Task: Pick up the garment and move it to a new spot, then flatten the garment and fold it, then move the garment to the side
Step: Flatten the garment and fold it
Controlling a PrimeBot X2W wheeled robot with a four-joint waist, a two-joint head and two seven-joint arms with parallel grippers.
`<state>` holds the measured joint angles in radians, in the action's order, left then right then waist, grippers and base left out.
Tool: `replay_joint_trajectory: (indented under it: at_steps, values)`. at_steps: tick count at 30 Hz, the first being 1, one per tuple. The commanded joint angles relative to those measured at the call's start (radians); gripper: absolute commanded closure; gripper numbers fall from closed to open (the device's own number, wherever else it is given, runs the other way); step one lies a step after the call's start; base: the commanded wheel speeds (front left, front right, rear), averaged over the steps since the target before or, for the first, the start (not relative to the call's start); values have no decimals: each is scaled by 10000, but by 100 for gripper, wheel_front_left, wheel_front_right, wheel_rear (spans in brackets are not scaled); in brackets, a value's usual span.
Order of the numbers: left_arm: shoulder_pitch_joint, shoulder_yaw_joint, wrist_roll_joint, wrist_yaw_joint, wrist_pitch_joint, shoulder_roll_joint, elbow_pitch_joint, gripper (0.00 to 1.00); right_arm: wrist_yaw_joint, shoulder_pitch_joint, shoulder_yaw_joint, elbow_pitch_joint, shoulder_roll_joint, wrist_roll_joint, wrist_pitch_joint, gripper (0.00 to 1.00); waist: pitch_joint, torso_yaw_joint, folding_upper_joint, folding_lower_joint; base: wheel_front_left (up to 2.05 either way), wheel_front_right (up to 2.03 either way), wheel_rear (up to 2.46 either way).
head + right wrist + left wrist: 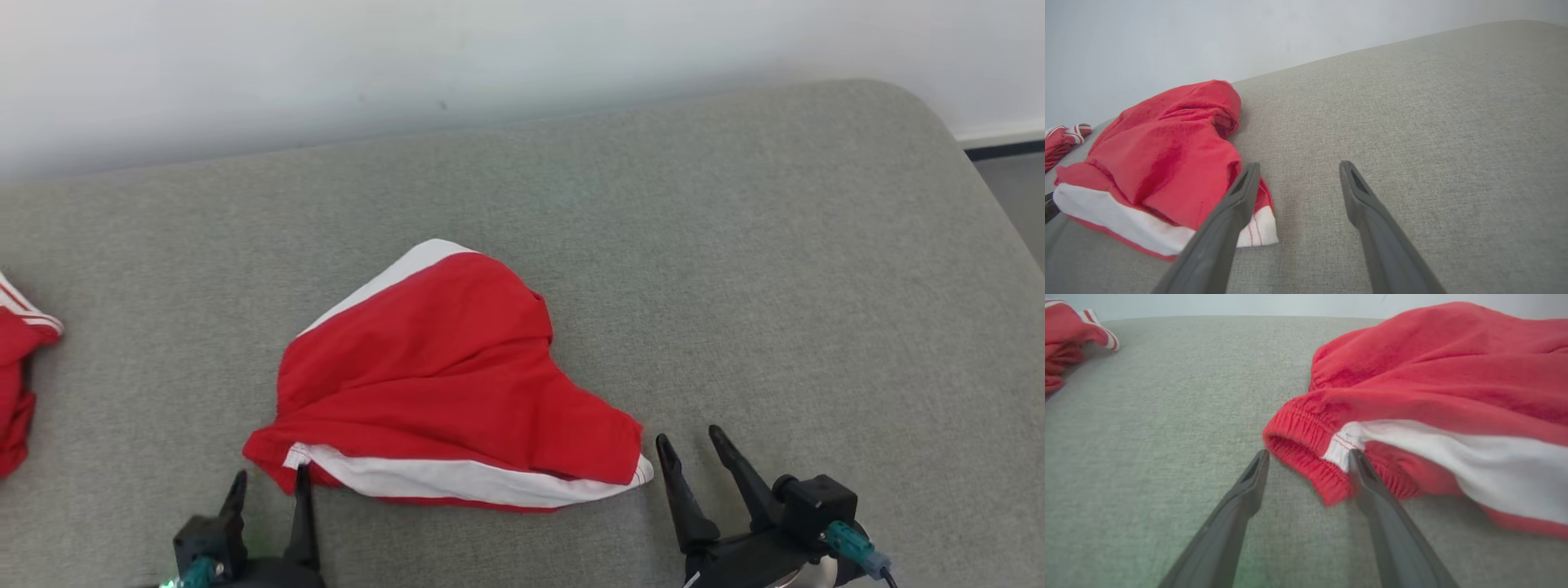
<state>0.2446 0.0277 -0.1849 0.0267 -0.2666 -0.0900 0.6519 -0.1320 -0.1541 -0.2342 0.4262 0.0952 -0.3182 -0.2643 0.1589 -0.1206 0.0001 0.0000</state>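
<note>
The garment (16, 367) lies bunched at the far left edge of the grey cushion, red with red-and-white striped trim, and is partly cut off. It also lies at the top left of the left wrist view (1065, 339) and at the left edge of the right wrist view (1061, 143). My left gripper (269, 478) is open, well to its right. Its jaws stand on either side of the elastic waistband corner of other red shorts (1433, 375), not closed on it (1309, 455). My right gripper (690, 437) is open and holds nothing, beside the shorts' right corner (1299, 166).
The red shorts (441, 367) with a white side stripe (1167, 155) lie folded in the middle of the grey cushion (735, 245); in the right wrist view they sit left of the fingers. A pale wall runs behind. The cushion's rounded right edge drops to the floor (1016, 196).
</note>
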Motion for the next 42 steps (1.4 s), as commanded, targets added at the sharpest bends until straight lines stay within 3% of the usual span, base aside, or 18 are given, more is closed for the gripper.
replay_joint_trajectory:
  at_steps: [1,12,26,37,38,39,40,41,42]
  values:
    - [-414,-71,76,27,37,72,-147,0,26,190,-97,-6,-21,-100,1,0,-353,360,-1,0,0,0,0]
    - [-1451,-355,267,242,28,343,-870,0,26,395,-1135,76,176,-712,1,0,-729,997,-1,0,0,0,0]
    - [-1396,-143,136,292,28,399,-1081,0,26,43,-525,935,75,-570,1,0,-528,1406,-1,0,0,0,0]
    - [-1450,53,-99,183,28,402,-1278,0,26,297,-722,705,23,-621,2,0,-383,1434,-1,0,0,0,0]
    - [-1440,83,-121,175,28,402,-1291,0,26,281,-780,686,31,-623,2,9,-367,1429,-1,0,0,0,0]
    - [-1424,106,-134,162,28,399,-1303,0,26,243,-822,677,34,-651,2,46,-350,1426,-1,0,0,0,0]
    - [-1405,127,-148,155,28,399,-1316,0,26,185,-869,647,36,-677,2,65,-331,1424,-1,0,0,0,0]
    - [-1382,153,-148,153,28,401,-1337,0,26,120,-888,610,42,-695,2,100,-304,1423,-1,0,0,0,0]
    - [-1361,166,-146,144,28,401,-1351,0,26,63,-920,592,39,-719,2,100,-279,1421,-1,0,0,0,0]
